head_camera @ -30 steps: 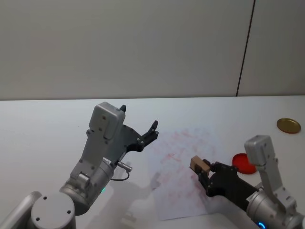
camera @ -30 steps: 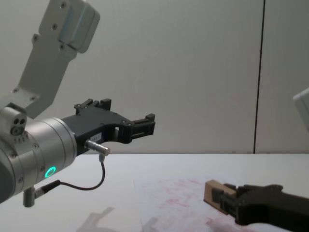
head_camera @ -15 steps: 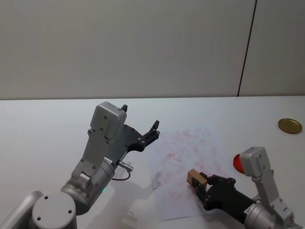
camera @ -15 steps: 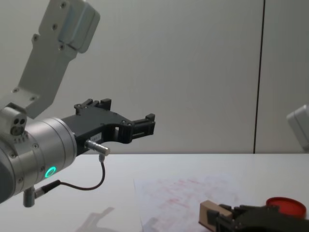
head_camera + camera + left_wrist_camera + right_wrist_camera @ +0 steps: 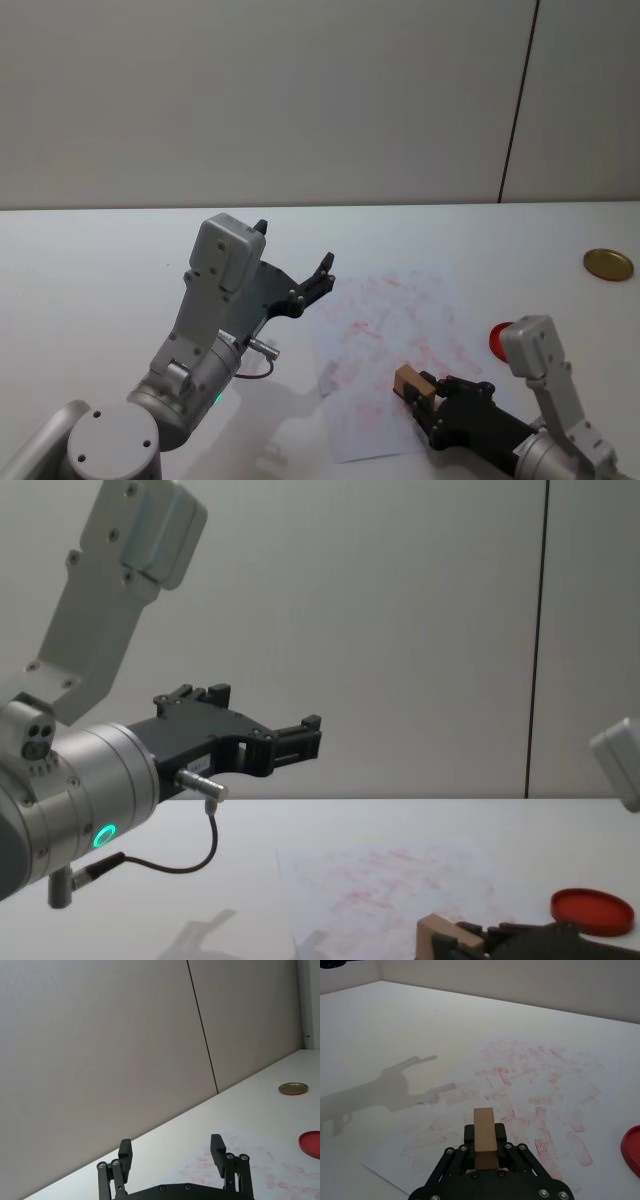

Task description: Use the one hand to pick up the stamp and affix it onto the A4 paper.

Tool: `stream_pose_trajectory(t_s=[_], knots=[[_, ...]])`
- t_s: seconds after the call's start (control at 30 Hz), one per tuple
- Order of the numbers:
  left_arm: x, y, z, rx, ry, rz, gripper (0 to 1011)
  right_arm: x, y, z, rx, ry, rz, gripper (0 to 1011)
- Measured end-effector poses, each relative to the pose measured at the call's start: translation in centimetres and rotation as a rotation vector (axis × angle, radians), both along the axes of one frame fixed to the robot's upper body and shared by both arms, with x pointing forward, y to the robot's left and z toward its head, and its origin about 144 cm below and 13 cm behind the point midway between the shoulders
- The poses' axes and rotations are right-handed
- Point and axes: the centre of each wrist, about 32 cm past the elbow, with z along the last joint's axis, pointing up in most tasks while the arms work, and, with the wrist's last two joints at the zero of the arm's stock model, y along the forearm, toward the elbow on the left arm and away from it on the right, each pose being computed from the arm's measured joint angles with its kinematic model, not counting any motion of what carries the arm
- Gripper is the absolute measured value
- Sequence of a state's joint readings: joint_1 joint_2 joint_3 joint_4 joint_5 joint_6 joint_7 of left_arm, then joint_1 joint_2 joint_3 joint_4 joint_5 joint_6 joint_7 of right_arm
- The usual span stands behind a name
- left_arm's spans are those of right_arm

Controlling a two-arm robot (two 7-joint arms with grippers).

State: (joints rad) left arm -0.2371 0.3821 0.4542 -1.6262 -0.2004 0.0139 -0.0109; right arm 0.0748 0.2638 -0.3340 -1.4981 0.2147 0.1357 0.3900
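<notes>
Holding what is the right gripper point(image 5: 424, 392) in the head view?

It pinches the stamp point(image 5: 407, 379), a small block of pale tan wood, between its two black fingers. It is low over the near edge of the large white A4 paper point(image 5: 400, 300) with smudged red marks. Whether the stamp touches the sheet, I cannot tell.

What does the right wrist view add?

It shows the stamp sticking forward out of the jaws, with red printed bars on the paper beyond it. The chest view shows it from the side, close above the sheet.

And the left gripper point(image 5: 292, 247)?

It hangs raised over the white desk point(image 5: 90, 260), left of the paper, with its fingers spread wide. The left wrist view shows this gap plainly.

Any containers?

The flat round red ink pad point(image 5: 497, 340) lies on the desk just beside the paper's right side. The round gold lid point(image 5: 608, 263) lies well apart, far right. The left wrist view shows both too.
</notes>
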Motion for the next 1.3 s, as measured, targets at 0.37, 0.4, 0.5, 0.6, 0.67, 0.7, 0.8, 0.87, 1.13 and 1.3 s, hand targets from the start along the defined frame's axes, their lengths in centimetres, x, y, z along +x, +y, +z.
stream_pose_trajectory(t_s=[0.37, 0.4, 0.5, 0.6, 0.67, 0.7, 0.8, 0.87, 1.13, 1.3], knots=[[0.0, 0.0, 0.0, 0.0, 0.0, 0.0, 993, 0.5, -0.3, 0.2, -0.009, 0.015, 0.001, 220], [0.0, 0.0, 0.0, 0.0, 0.0, 0.0, 993, 0.5, -0.4, 0.3, -0.01, 0.015, 0.001, 220], [0.0, 0.0, 0.0, 0.0, 0.0, 0.0, 993, 0.6, -0.5, 0.3, -0.01, 0.018, -0.001, 220], [0.0, 0.0, 0.0, 0.0, 0.0, 0.0, 993, 0.6, -0.5, 0.4, -0.007, 0.019, -0.003, 220], [0.0, 0.0, 0.0, 0.0, 0.0, 0.0, 993, 0.7, -0.6, 0.6, -0.002, 0.017, -0.006, 220], [0.0, 0.0, 0.0, 0.0, 0.0, 0.0, 993, 0.7, -0.7, 0.6, 0.0, 0.015, -0.008, 220], [0.0, 0.0, 0.0, 0.0, 0.0, 0.0, 993, 0.9, -0.7, 1.2, 0.016, -0.003, -0.013, 220], [0.0, 0.0, 0.0, 0.0, 0.0, 0.0, 993, 1.0, -0.8, 1.5, 0.025, -0.016, -0.018, 220], [0.0, 0.0, 0.0, 0.0, 0.0, 0.0, 993, 1.7, -1.7, 3.2, 0.061, -0.085, -0.074, 220], [0.0, 0.0, 0.0, 0.0, 0.0, 0.0, 993, 2.1, -2.5, 3.8, 0.059, -0.11, -0.11, 220]])
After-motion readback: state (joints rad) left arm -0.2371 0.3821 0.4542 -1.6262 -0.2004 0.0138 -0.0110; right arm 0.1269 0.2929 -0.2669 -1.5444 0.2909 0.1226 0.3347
